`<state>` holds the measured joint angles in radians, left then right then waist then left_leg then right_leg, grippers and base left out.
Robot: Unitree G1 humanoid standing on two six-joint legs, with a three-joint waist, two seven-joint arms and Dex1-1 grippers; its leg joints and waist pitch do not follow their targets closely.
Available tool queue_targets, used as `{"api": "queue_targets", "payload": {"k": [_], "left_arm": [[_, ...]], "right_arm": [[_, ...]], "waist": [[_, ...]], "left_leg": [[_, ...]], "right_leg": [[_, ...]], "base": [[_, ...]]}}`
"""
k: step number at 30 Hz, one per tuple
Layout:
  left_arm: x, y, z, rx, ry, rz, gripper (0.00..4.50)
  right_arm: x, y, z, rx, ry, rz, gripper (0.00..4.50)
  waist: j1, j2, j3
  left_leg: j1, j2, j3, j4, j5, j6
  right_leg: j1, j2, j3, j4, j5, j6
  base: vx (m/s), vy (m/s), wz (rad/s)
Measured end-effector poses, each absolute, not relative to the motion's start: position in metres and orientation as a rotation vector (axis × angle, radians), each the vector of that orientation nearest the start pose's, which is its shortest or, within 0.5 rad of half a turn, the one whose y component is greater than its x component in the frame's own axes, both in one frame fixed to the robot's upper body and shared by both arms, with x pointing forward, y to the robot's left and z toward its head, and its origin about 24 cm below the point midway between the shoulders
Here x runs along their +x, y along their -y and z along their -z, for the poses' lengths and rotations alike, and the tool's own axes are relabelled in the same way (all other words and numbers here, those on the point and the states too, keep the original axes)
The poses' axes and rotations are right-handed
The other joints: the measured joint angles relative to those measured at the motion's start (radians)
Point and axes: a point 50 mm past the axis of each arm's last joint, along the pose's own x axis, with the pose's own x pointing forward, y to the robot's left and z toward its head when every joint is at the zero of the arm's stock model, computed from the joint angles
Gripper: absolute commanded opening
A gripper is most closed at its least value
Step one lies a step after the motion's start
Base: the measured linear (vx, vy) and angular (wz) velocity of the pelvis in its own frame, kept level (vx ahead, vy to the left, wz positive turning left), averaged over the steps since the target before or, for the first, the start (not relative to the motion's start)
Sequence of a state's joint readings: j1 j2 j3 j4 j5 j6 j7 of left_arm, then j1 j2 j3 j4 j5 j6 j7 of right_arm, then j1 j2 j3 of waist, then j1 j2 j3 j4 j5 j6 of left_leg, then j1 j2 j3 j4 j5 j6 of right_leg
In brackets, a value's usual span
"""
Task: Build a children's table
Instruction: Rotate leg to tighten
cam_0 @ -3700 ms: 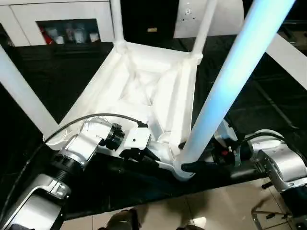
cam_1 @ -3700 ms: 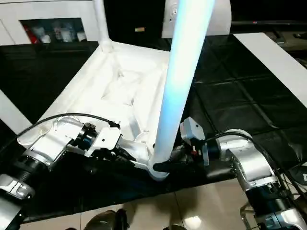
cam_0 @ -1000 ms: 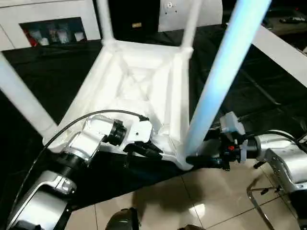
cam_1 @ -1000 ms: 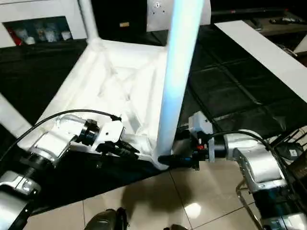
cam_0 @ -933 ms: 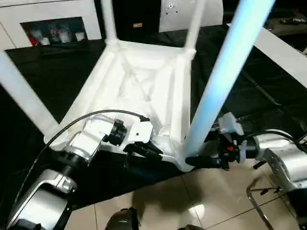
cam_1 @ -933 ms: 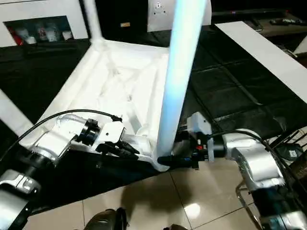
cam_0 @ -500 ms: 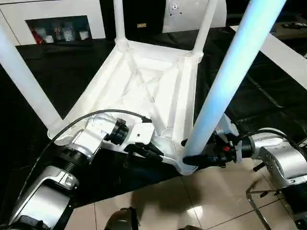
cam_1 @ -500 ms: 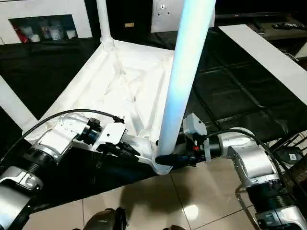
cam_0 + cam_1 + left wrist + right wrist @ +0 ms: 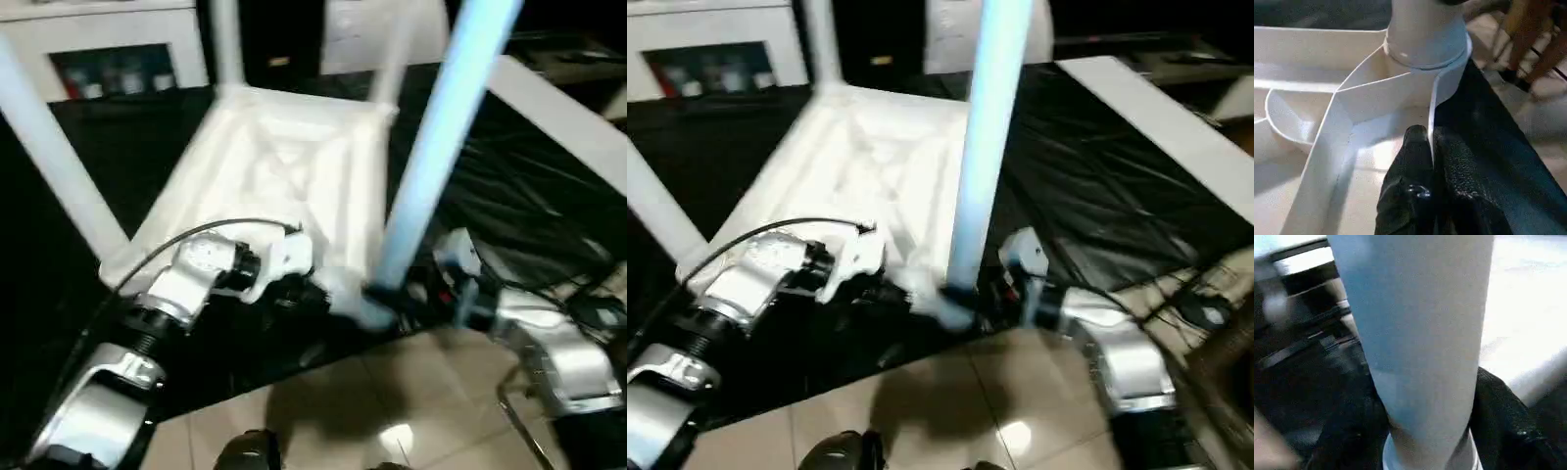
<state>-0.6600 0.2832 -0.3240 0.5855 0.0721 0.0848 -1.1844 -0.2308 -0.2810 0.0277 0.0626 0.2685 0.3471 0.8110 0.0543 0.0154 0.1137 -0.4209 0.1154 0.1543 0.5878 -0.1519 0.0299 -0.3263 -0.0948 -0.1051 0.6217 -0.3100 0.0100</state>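
Observation:
The children's table lies upside down, its white ribbed tabletop (image 9: 284, 166) on the black work table with its legs pointing up. The near leg (image 9: 436, 127) stands in the tabletop's front right corner socket (image 9: 1425, 34). My left gripper (image 9: 1430, 134) is shut on the tabletop's thin front rim beside that socket, one finger on each side of the wall. My right gripper (image 9: 1425, 401) holds the near leg just above its base, with a black finger (image 9: 1498, 416) pressed to each side. Another leg (image 9: 54, 147) rises at the left, and two more (image 9: 227, 49) stand at the far corners.
The black-covered work table (image 9: 529, 206) ends just under the held corner, with tiled floor (image 9: 392, 401) below. A white glass-door cabinet (image 9: 118, 49) stands behind. A long white board (image 9: 558, 108) lies at the right on the black cover.
My right gripper's fingers have closed in on the near leg's base. The left grip on the rim is unchanged. The whole picture has shifted with the camera.

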Motion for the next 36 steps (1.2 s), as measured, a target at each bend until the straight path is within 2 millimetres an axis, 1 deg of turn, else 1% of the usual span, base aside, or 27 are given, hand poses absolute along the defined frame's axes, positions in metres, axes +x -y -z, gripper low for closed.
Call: {"api": "queue_targets", "payload": {"k": [2,3,4,5,6,7,8,9,10,11,12,13,14,15,16,17,18,19,20,21,23,24,25,28,29,32,36], "left_arm": [[0.325,-0.089,-0.064,0.447,-0.369,1.346,0.00],[0.326,-0.083,-0.063,0.424,-0.373,1.299,0.00],[0.328,-0.079,-0.063,0.416,-0.373,1.270,0.00],[0.328,-0.074,-0.062,0.399,-0.375,1.244,0.00],[0.328,-0.069,-0.059,0.372,-0.383,1.205,0.00],[0.329,-0.064,-0.059,0.356,-0.384,1.178,0.00],[0.329,-0.060,-0.060,0.343,-0.382,1.152,0.00],[0.330,-0.058,-0.061,0.338,-0.385,1.122,0.00],[0.331,-0.054,-0.062,0.339,-0.385,1.097,0.00],[0.331,-0.049,-0.061,0.340,-0.384,1.076,0.00],[0.332,-0.048,-0.062,0.343,-0.376,1.054,0.00],[0.333,-0.048,-0.064,0.341,-0.362,1.041,0.00],[0.333,-0.047,-0.066,0.341,-0.354,1.036,0.00],[0.332,-0.044,-0.066,0.337,-0.352,1.039,0.00],[0.331,-0.043,-0.065,0.336,-0.351,1.037,0.00],[0.330,-0.044,-0.065,0.335,-0.354,1.035,0.00],[0.330,-0.045,-0.065,0.338,-0.353,1.033,0.00],[0.329,-0.045,-0.065,0.341,-0.349,1.031,0.00],[0.329,-0.046,-0.066,0.343,-0.343,1.029,0.00],[0.329,-0.048,-0.067,0.347,-0.334,1.028,0.00],[0.328,-0.048,-0.068,0.348,-0.328,1.035,0.00],[0.328,-0.048,-0.069,0.351,-0.328,1.038,0.00],[0.328,-0.049,-0.069,0.355,-0.327,1.040,0.00],[0.327,-0.050,-0.069,0.362,-0.319,1.052,0.00],[0.327,-0.052,-0.070,0.370,-0.310,1.058,0.00],[0.325,-0.055,-0.072,0.380,-0.279,1.091,0.00],[0.325,-0.067,-0.074,0.455,-0.217,1.139,0.00]], "right_arm": [[0.283,0.146,-0.064,0.067,-0.194,-0.783,1.98],[0.286,0.144,-0.064,0.083,-0.194,-0.709,1.98],[0.289,0.143,-0.065,0.088,-0.190,-0.660,1.98],[0.292,0.143,-0.065,0.092,-0.193,-0.621,1.98],[0.296,0.141,-0.065,0.096,-0.200,-0.566,1.98],[0.300,0.139,-0.066,0.099,-0.199,-0.523,1.98],[0.302,0.138,-0.066,0.111,-0.193,-0.476,1.98],[0.306,0.134,-0.067,0.123,-0.192,-0.433,1.98],[0.309,0.132,-0.067,0.137,-0.192,-0.393,1.98],[0.311,0.132,-0.067,0.137,-0.193,-0.361,1.98],[0.314,0.131,-0.070,0.136,-0.190,-0.348,1.98],[0.317,0.130,-0.073,0.129,-0.181,-0.345,1.98],[0.318,0.129,-0.075,0.124,-0.174,-0.344,1.98],[0.318,0.130,-0.075,0.120,-0.174,-0.339,1.98],[0.318,0.130,-0.075,0.114,-0.175,-0.337,1.98],[0.318,0.130,-0.075,0.114,-0.177,-0.337,1.98],[0.318,0.129,-0.075,0.116,-0.177,-0.338,1.98],[0.318,0.129,-0.075,0.115,-0.174,-0.339,2.54],[0.318,0.129,-0.076,0.114,-0.167,-0.343,2.54],[0.318,0.128,-0.077,0.113,-0.157,-0.355,2.68],[0.316,0.129,-0.078,0.112,-0.144,-0.368,2.87],[0.316,0.129,-0.077,0.112,-0.142,-0.372,2.87],[0.316,0.129,-0.077,0.109,-0.141,-0.383,3.01],[0.313,0.131,-0.078,0.108,-0.134,-0.422,3.27],[0.312,0.132,-0.078,0.099,-0.128,-0.437,3.27],[0.304,0.140,-0.078,0.077,-0.118,-0.475,3.63],[0.279,0.155,-0.077,0.040,-0.094,-0.535,3.99]], "waist": [[-0.016,-0.001,-0.001],[-0.022,-0.003,-0.002],[-0.024,-0.008,-0.001],[-0.023,-0.015,0.003],[-0.016,-0.014,0.008],[-0.020,0.008,0.011],[-0.032,0.027,0.017],[-0.056,0.033,0.021],[-0.053,0.032,0.024],[-0.052,0.014,0.017],[-0.050,-0.011,0.003],[-0.050,-0.016,-0.002],[-0.045,-0.013,-0.002],[-0.034,0.003,0.000],[-0.032,0.022,0.000],[-0.036,0.028,0.000],[-0.041,0.027,0.000],[-0.042,0.019,-0.001],[-0.040,0.013,-0.002],[-0.033,0.011,-0.001],[-0.017,0.014,-0.003],[-0.017,0.018,-0.006],[-0.017,0.018,-0.006],[-0.019,0.017,-0.005],[-0.017,0.017,-0.005],[-0.008,0.017,-0.005],[-0.010,0.016,-0.005]], "left_leg": [[0.001,-0.011,-0.001,-0.020,0.001,-0.003],[0.006,-0.021,0.003,-0.038,0.003,-0.006],[0.008,-0.025,0.012,-0.040,-0.007,-0.026],[0.010,-0.034,0.012,-0.023,-0.033,-0.059],[0.013,-0.039,-0.025,0.029,-0.058,-0.081],[0.012,-0.027,-0.050,0.054,-0.046,-0.083],[0.014,-0.018,-0.054,0.067,-0.042,-0.054],[0.013,-0.023,-0.063,0.054,-0.050,-0.041],[0.015,-0.032,-0.059,0.025,-0.050,-0.042],[0.023,-0.040,-0.047,-0.009,-0.049,-0.043],[0.024,-0.058,-0.026,-0.048,-0.043,-0.053],[0.012,-0.069,-0.021,-0.051,-0.048,-0.064],[0.004,-0.068,-0.020,-0.038,-0.046,-0.063],[-0.003,-0.045,-0.023,-0.012,-0.029,-0.042],[-0.002,-0.029,-0.028,-0.002,-0.004,-0.021],[-0.001,-0.023,-0.033,0.002,0.003,-0.010],[-0.002,-0.023,-0.033,-0.002,0.003,-0.010],[0.001,-0.028,-0.026,-0.016,0.001,-0.015],[0.000,-0.034,-0.023,-0.024,-0.006,-0.025],[-0.001,-0.034,-0.016,-0.033,-0.009,-0.030],[-0.005,-0.026,-0.009,-0.032,-0.002,-0.019],[-0.005,-0.015,-0.005,-0.033,0.018,-0.002],[-0.005,-0.012,-0.002,-0.033,0.021,0.001],[-0.005,-0.012,0.006,-0.036,0.021,0.001],[-0.005,-0.012,0.009,-0.037,0.021,0.001],[-0.008,-0.011,0.019,-0.040,0.021,0.002],[-0.014,-0.011,0.023,-0.040,0.025,0.012]], "right_leg": [[-0.004,0.000,0.006,-0.006,-0.003,-0.025],[-0.010,-0.002,0.016,-0.011,0.004,-0.038],[-0.021,-0.009,0.027,-0.011,0.007,-0.039],[-0.023,-0.023,0.032,-0.012,0.010,-0.027],[-0.018,-0.036,0.020,-0.013,0.027,0.004],[-0.003,-0.045,-0.012,-0.011,0.034,0.013],[0.002,-0.047,-0.036,-0.010,0.034,0.015],[0.013,-0.034,-0.035,-0.007,0.010,-0.001],[0.011,-0.025,-0.026,0.012,-0.001,-0.034],[0.011,-0.019,-0.016,0.026,0.004,-0.057],[0.014,-0.015,0.003,0.003,0.000,-0.077],[0.008,-0.021,0.022,-0.010,0.015,-0.034],[0.005,-0.029,0.016,-0.011,0.039,-0.003],[0.008,-0.019,0.004,-0.004,0.046,0.020],[0.015,-0.004,-0.003,-0.005,0.044,0.016],[0.014,0.006,-0.005,-0.005,0.042,0.010],[0.013,0.009,-0.003,-0.004,0.035,-0.002],[0.005,0.009,0.009,-0.004,0.034,-0.004],[-0.002,0.003,0.014,-0.005,0.034,-0.004],[-0.006,-0.001,0.015,-0.008,0.038,0.001],[-0.006,0.002,0.013,-0.009,0.049,0.005],[-0.006,0.007,0.009,-0.008,0.049,0.005],[-0.007,0.009,0.010,-0.008,0.049,0.005],[-0.010,0.007,0.015,-0.009,0.049,0.004],[-0.012,0.006,0.016,-0.008,0.049,0.004],[-0.019,0.004,0.021,-0.008,0.049,0.005],[-0.025,0.004,0.023,-0.010,0.049,0.005]], "base": [[-0.052,0.086,-0.21],[0.000,0.000,0.00],[0.000,0.000,0.00],[0.000,0.000,0.00],[0.037,0.104,-0.56],[0.037,0.104,-0.56],[0.024,0.147,-0.51],[-0.079,0.120,0.01],[-0.079,0.120,0.01],[0.003,0.011,0.30],[0.082,-0.057,0.10],[0.082,-0.057,0.10],[0.000,0.000,0.00],[0.003,0.014,-0.25],[0.003,0.014,-0.25],[-0.001,0.015,-0.25],[0.000,0.000,0.00],[0.000,0.000,0.00],[0.000,0.000,0.00],[0.000,0.000,0.00],[0.000,0.000,0.00],[0.000,0.000,0.00],[0.000,0.000,0.00],[0.000,0.000,0.00],[0.000,0.000,0.00],[0.000,0.000,0.00],[0.000,0.000,0.00]]}}
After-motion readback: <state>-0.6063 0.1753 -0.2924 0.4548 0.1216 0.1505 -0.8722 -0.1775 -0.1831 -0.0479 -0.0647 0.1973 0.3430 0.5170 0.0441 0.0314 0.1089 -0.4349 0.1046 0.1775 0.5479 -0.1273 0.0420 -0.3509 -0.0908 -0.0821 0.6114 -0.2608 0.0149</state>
